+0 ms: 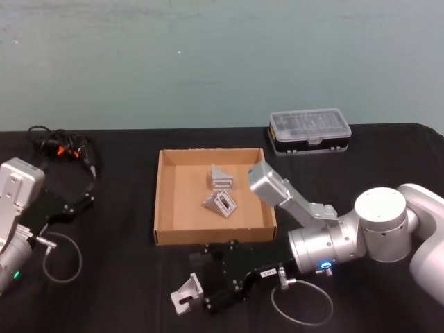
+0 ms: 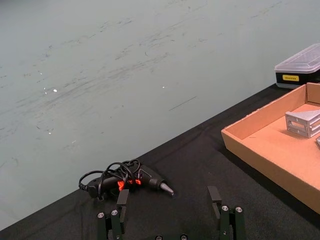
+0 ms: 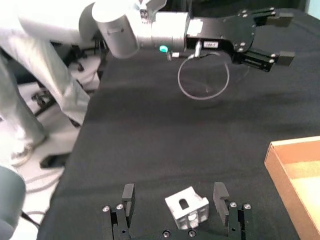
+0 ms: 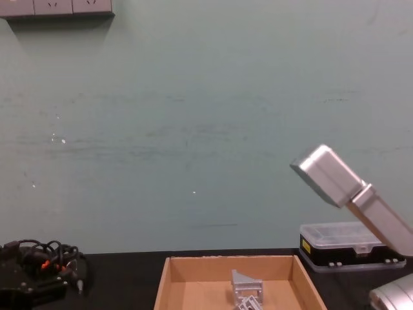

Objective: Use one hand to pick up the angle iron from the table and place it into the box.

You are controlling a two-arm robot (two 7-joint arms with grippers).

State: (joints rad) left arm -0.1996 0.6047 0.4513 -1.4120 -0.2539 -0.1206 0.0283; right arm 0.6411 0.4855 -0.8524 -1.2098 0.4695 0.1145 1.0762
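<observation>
Grasp step: low centre of the head view, the right end effector [image 1: 202, 291] gapes wide and empty, fingers still short of the angle iron [image 1: 186, 295] on the bench [image 1: 118, 291]. Next it should reach in and close, then lift up-frame into the box [image 1: 160, 208]. The left end effector [image 1: 82, 198] idles open, far left.

Black table [image 1: 125, 208], cardboard box [image 1: 208, 236], angle iron [image 1: 186, 295], lidded case [image 1: 309, 132], corded tool [image 1: 62, 149]

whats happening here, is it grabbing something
The right gripper sits low at the front of the table, its open fingers nearing an angle iron but not yet around it. The cardboard box behind already holds two more angle irons. The left gripper is parked open off to the left.
</observation>
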